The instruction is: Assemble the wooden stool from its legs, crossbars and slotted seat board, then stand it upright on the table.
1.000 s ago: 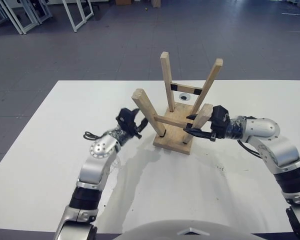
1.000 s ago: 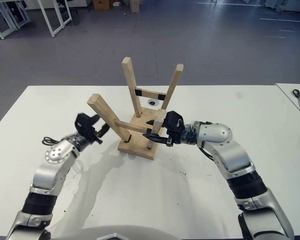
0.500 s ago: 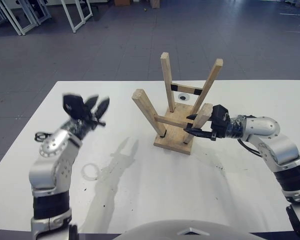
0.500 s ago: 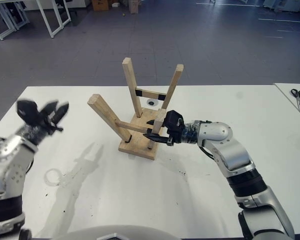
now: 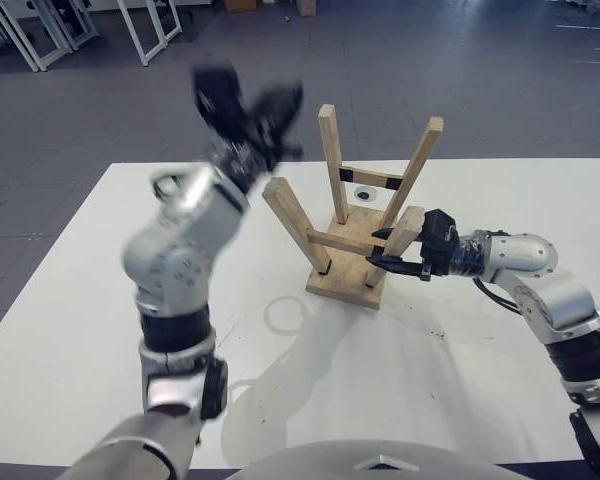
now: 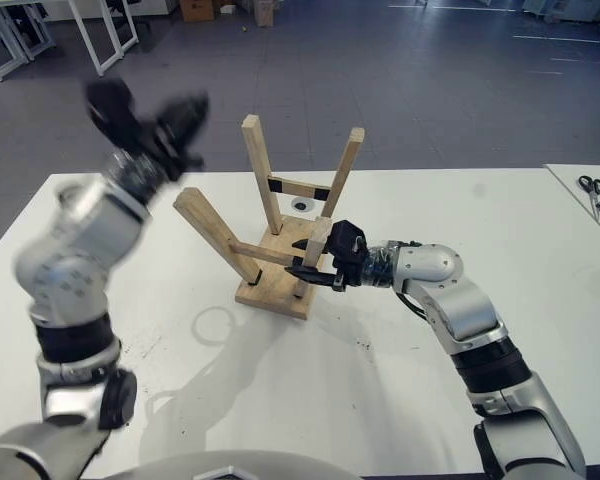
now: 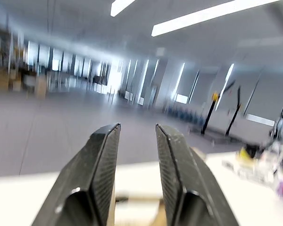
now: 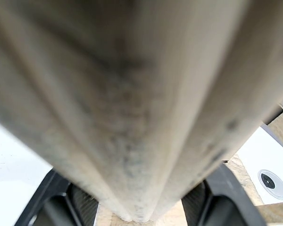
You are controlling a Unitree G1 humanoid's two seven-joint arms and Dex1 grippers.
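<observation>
On table (image 5: 70,330), upturned stool (image 5: 346,284), right hand (image 5: 381,251) gripping 1 leg (image 5: 407,224), left hand (image 5: 252,98) narrowly parted

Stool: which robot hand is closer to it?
Right. The right gripper clamps a near leg of the stool, about halfway up; the left gripper is raised in the air, apart, on its left.

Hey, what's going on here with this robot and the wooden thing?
The robot is assembling a wooden stool, which sits upside down on the white table, seat board down, four legs up. The right gripper is clamped on the front right leg. The left gripper is high in the air to the stool's left, open and empty.
</observation>
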